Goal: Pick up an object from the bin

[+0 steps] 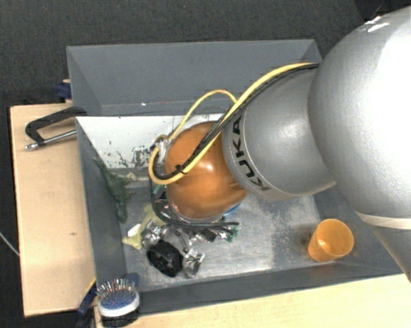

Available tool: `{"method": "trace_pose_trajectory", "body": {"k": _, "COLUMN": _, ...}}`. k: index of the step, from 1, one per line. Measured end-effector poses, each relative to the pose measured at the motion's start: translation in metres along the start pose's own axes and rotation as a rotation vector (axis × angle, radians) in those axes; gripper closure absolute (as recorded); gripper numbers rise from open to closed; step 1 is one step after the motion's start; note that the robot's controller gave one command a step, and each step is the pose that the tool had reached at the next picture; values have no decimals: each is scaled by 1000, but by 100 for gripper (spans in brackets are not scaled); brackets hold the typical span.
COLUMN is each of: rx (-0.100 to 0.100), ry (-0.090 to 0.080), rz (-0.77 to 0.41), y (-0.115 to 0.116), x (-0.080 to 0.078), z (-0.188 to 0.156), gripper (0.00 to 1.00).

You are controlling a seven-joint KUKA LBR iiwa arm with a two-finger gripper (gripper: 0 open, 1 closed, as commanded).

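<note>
My gripper (pixel 174 245) is low in the bin's front left part, under the arm's orange cover. Its metal fingers (pixel 153 236) stand open, spread over the floor. A black round thing (pixel 163 259), like a small wheel or cap, lies at the fingertips, touching or nearly touching them. A pale yellowish scrap (pixel 136 234) sits just left of the gripper. A green, long, leafy-looking thing (pixel 115 190) lies along the left wall.
An orange cup (pixel 331 240) lies in the front right corner, well apart from the gripper. A round brush with a blue handle (pixel 118 300) rests at the bin's front left rim. The arm covers the bin's middle and right.
</note>
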State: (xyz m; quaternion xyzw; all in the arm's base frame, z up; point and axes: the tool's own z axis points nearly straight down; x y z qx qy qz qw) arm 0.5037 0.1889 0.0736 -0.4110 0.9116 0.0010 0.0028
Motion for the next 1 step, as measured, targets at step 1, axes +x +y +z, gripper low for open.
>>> {"method": "trace_pose_trajectory", "body": {"k": 1, "rx": 5, "ry": -5, "rz": -308, "y": -2, "x": 13, "z": -138, "gripper": 100}}
